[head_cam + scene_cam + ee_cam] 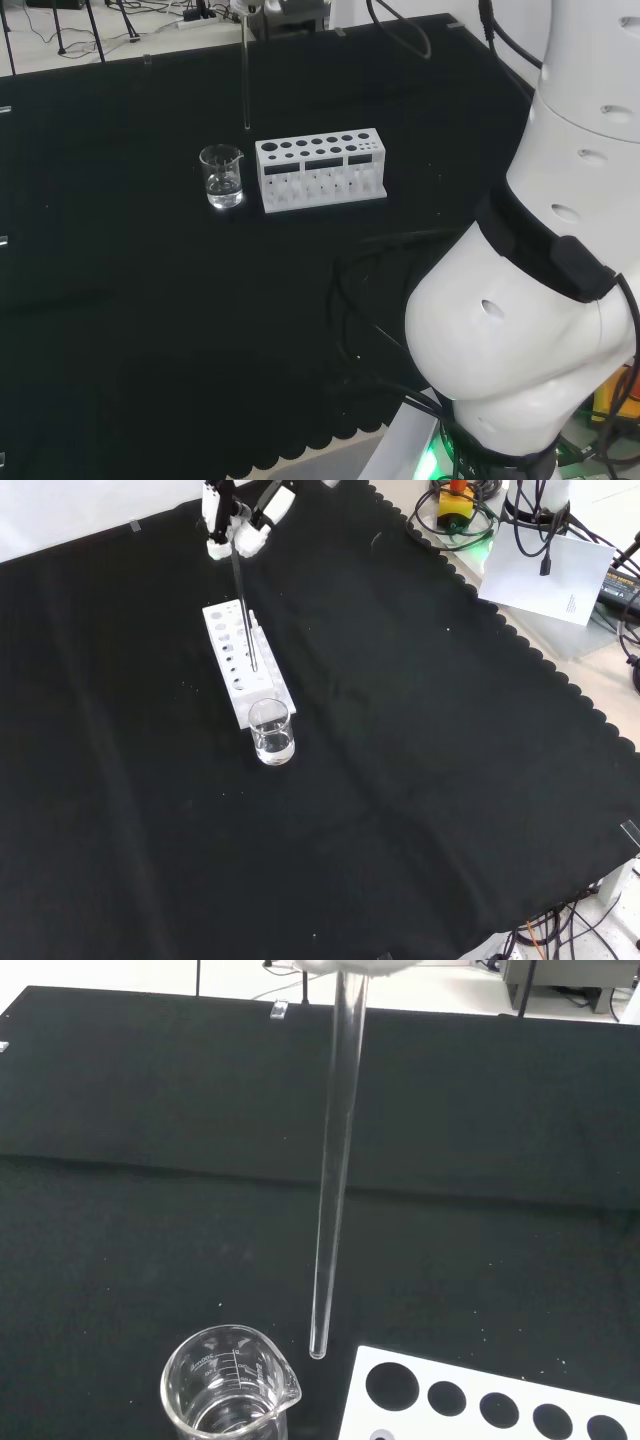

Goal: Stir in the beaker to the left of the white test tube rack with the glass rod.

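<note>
A small clear beaker with a little clear liquid stands on the black cloth, just left of the white test tube rack in the head view. In the front view the beaker sits at the near end of the rack. The hand is at the top of the front view, its fingers curled on the upper end of a long glass rod. The rod hangs nearly upright. Its tip is in the air beside the beaker's spout, outside the beaker and close to the rack's corner.
The arm's white links stand at the right of the head view. Past the cloth's scalloped edge lie cables, a yellow and red button box and a paper sheet. Bare black cloth lies around the beaker and rack.
</note>
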Robot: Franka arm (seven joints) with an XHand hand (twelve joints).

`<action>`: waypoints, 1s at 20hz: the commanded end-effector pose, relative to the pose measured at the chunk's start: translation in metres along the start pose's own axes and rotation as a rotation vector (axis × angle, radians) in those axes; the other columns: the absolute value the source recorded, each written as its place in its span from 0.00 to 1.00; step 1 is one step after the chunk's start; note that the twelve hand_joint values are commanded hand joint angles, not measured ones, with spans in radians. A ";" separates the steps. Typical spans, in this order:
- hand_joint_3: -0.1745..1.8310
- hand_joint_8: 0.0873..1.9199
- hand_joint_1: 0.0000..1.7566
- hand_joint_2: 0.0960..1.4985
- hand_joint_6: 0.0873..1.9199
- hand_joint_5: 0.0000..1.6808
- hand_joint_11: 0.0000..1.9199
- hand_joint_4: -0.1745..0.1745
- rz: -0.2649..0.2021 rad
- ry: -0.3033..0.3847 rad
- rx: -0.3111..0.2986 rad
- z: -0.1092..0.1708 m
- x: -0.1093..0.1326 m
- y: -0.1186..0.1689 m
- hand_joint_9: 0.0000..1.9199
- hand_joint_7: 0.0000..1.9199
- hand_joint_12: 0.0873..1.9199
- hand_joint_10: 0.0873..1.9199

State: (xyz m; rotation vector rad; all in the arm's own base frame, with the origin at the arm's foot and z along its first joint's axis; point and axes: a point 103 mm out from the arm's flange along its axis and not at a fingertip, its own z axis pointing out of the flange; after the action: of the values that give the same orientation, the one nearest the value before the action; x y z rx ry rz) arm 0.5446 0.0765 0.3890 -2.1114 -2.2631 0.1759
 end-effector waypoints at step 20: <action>0.05 0.50 0.75 0.69 0.06 0.76 0.84 0.00 -0.091 0.006 -0.040 -0.003 0.040 0.024 0.81 0.61 0.31 0.44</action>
State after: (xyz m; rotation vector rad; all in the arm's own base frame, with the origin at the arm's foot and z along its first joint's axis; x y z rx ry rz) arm 0.5570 0.1014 0.3933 -2.0625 -2.3282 0.1233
